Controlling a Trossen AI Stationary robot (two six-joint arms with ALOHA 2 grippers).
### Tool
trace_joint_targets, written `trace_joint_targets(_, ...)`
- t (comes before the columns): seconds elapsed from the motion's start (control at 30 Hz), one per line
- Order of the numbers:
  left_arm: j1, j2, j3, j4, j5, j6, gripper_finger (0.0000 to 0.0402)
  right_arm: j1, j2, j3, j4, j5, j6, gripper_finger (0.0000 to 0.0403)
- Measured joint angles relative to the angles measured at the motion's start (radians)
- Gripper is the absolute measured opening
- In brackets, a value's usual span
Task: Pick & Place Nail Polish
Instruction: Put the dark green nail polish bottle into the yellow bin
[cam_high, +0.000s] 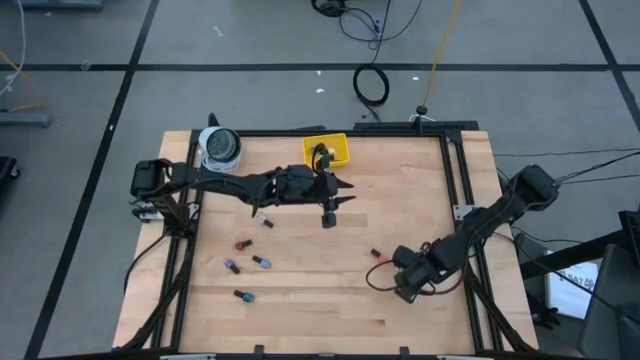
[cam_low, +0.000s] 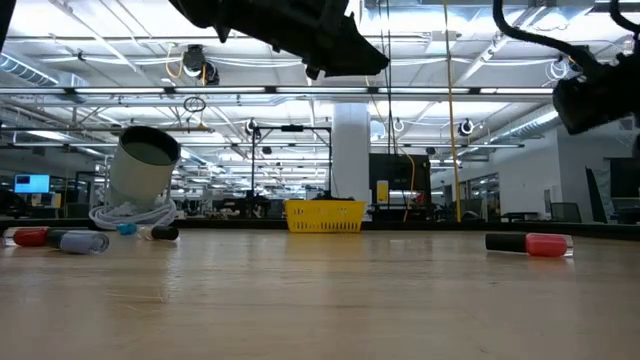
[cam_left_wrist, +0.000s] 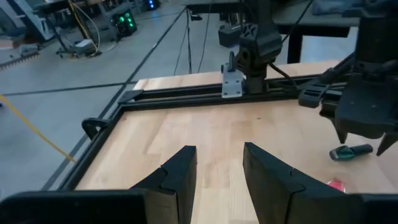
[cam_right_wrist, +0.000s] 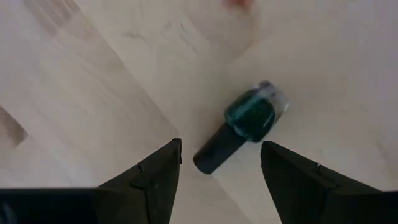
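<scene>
A green nail polish bottle (cam_right_wrist: 250, 116) with a dark cap lies on its side on the wooden table. My right gripper (cam_right_wrist: 221, 148) hangs open above it, pointing down, one finger on each side of the cap and clear of it. A red bottle (cam_high: 377, 254) lies close by. Several more bottles (cam_high: 245, 262) lie on their sides at the table's left. My left gripper (cam_high: 344, 195) is open with nothing in it. It is held level above the table's middle, just in front of the yellow tray (cam_high: 327, 150).
A grey-white open-topped container leans on a coil of white cable at the far left corner. A black frame (cam_high: 455, 180) runs along the table's edges. A red cable loop (cam_high: 372, 277) hangs beside my right gripper. Bare wood lies across the table's middle and near side.
</scene>
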Motion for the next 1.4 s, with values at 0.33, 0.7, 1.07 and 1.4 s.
trace_joint_targets(0.33, 0.000, 0.000, 0.000, -0.019, 0.000, -0.020, 0.0127, 0.013, 0.031, 0.000, 0.005, 0.032, 0.051, 0.0210)
trace_joint_targets(0.7, 0.006, 0.000, 0.000, -0.049, 0.001, -0.028, 0.0127, 0.013, 0.028, -0.068, 0.073, 0.026, 0.090, 0.0207)
trace_joint_targets(1.07, 0.011, 0.000, 0.000, -0.063, 0.001, -0.040, 0.0127, 0.026, 0.029, -0.075, 0.094, 0.031, 0.037, 0.0107)
trace_joint_targets(1.4, 0.016, 0.000, -0.001, -0.065, 0.002, -0.044, 0.0127, 0.039, 0.029, -0.076, 0.099, 0.032, -0.030, 0.0049)
